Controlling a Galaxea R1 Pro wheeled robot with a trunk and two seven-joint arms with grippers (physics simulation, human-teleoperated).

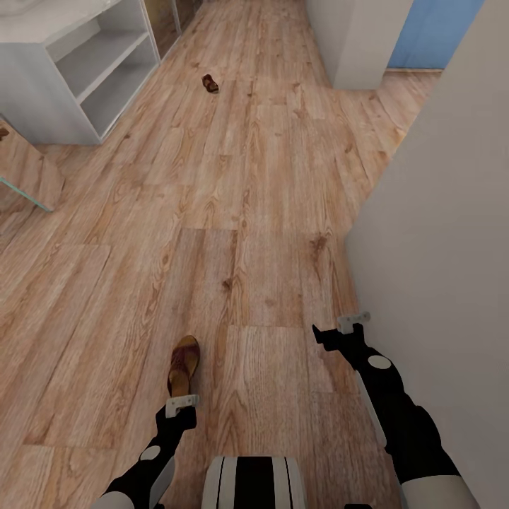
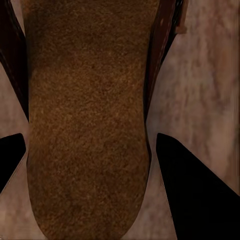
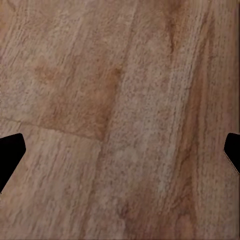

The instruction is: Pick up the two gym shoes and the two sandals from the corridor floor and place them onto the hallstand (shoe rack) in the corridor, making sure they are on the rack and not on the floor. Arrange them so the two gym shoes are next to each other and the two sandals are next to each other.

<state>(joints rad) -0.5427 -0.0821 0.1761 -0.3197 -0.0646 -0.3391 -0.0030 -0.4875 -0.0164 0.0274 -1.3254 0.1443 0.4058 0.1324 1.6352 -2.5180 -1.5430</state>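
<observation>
A brown sandal (image 1: 184,362) with a tan footbed lies on the corridor floor (image 1: 254,212) just ahead of my left arm. My left gripper (image 1: 182,404) sits at its heel end. In the left wrist view the footbed (image 2: 87,115) runs between the two dark fingers (image 2: 192,192), which press against its sides; my left gripper (image 2: 90,145) is shut on it. The other sandal (image 1: 210,83) lies far ahead. My right gripper (image 1: 344,327) hovers open over bare planks (image 3: 120,150). The gym shoes are out of view.
A pale grey-white unit (image 1: 42,95) with two open shelves stands at the far left, its top cut off; I cannot tell if it is the hallstand. A glass-edged panel (image 1: 28,180) lies beside it. A white wall (image 1: 445,212) runs close along my right arm.
</observation>
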